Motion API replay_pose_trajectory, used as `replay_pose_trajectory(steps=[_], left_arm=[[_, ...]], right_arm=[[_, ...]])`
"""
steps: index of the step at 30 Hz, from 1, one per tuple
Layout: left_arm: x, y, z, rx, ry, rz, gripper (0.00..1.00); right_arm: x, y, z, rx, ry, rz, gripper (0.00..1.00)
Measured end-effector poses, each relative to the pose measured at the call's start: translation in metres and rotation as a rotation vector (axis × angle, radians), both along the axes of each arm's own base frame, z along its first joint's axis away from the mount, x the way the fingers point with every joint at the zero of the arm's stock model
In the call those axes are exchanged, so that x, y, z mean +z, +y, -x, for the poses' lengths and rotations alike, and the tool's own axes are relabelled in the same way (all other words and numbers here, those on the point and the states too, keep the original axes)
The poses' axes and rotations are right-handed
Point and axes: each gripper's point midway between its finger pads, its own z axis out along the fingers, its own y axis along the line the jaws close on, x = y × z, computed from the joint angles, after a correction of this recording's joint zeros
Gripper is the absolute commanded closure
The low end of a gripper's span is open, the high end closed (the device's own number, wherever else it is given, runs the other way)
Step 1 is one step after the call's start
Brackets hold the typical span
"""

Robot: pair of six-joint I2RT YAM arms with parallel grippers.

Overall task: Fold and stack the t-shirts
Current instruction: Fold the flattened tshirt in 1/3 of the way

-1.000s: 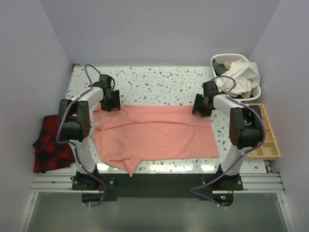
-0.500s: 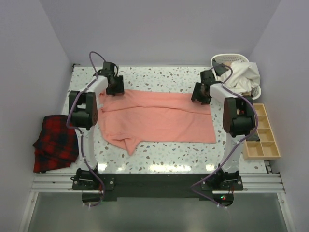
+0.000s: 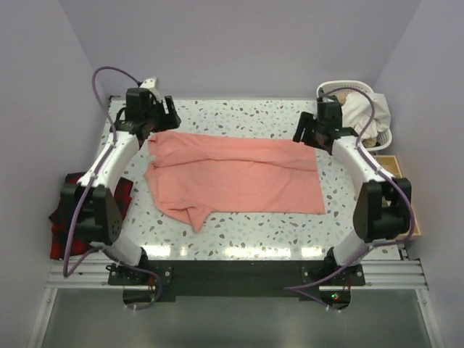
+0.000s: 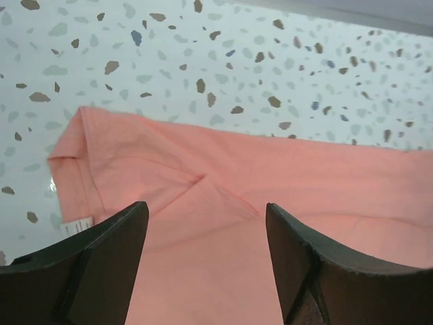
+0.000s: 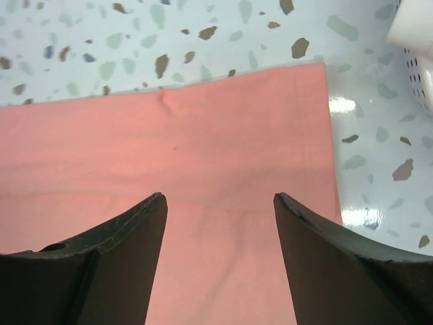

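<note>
A salmon-pink t-shirt [image 3: 235,174] lies spread across the middle of the table, its lower left corner bunched into a fold. My left gripper [image 3: 148,119] hovers above the shirt's far left corner, open, with nothing between its fingers. In the left wrist view the shirt [image 4: 270,203] lies below the open gripper [image 4: 206,213], a sleeve hem and a small white label at left. My right gripper [image 3: 312,130] is lifted over the far right corner, also open and empty. The right wrist view shows the shirt's [image 5: 203,149] straight right edge under the gripper [image 5: 220,200].
A white laundry basket [image 3: 377,138] with pale clothes stands at the far right. A wooden compartment tray [image 3: 406,210] sits along the right edge. A red-and-black plaid cloth [image 3: 69,217] lies off the left side of the table.
Both grippers have dragged the shirt's far edge toward the back of the table, then risen off it, opening wider.
</note>
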Motion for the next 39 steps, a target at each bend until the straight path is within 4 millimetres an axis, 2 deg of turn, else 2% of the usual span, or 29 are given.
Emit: replay_pose_trajectory(steps=[1, 2, 4, 6, 9, 11, 13, 15, 18, 22, 30, 39], left_arm=[[0.022, -0.003, 0.012, 0.0, -0.057, 0.033, 0.27], [0.033, -0.004, 0.022, 0.0, -0.088, 0.053, 0.27], [0.044, -0.013, 0.052, -0.006, -0.122, 0.104, 0.27], [0.027, -0.023, 0.087, -0.012, -0.089, 0.14, 0.28], [-0.024, -0.033, 0.142, -0.006, 0.033, 0.18, 0.31], [-0.059, -0.03, 0.184, 0.038, 0.125, 0.212, 0.33], [-0.077, -0.026, 0.217, 0.085, 0.174, 0.245, 0.33], [-0.081, -0.024, 0.237, 0.128, 0.173, 0.289, 0.34], [-0.079, -0.024, 0.251, 0.174, 0.154, 0.35, 0.38], [-0.084, -0.021, 0.264, 0.234, 0.179, 0.389, 0.39], [-0.107, -0.012, 0.286, 0.329, 0.297, 0.354, 0.41], [-0.134, -0.013, 0.3, 0.36, 0.421, 0.26, 0.39]], right_arm=[[0.018, 0.002, 0.008, 0.01, -0.041, -0.017, 0.31], [0.028, 0.004, 0.015, 0.018, -0.06, -0.031, 0.31], [0.042, 0.01, 0.033, 0.045, -0.095, -0.053, 0.31], [0.04, 0.018, 0.055, 0.079, -0.082, -0.07, 0.31], [0.013, 0.031, 0.091, 0.136, -0.001, -0.086, 0.31], [-0.007, 0.038, 0.117, 0.17, 0.071, -0.09, 0.31], [-0.02, 0.041, 0.137, 0.192, 0.122, -0.09, 0.3], [-0.025, 0.043, 0.152, 0.211, 0.15, -0.095, 0.3], [-0.023, 0.045, 0.162, 0.226, 0.153, -0.099, 0.3], [-0.021, 0.05, 0.166, 0.246, 0.149, -0.103, 0.3], [-0.024, 0.063, 0.174, 0.283, 0.165, -0.117, 0.3], [-0.024, 0.063, 0.174, 0.283, 0.165, -0.117, 0.3]])
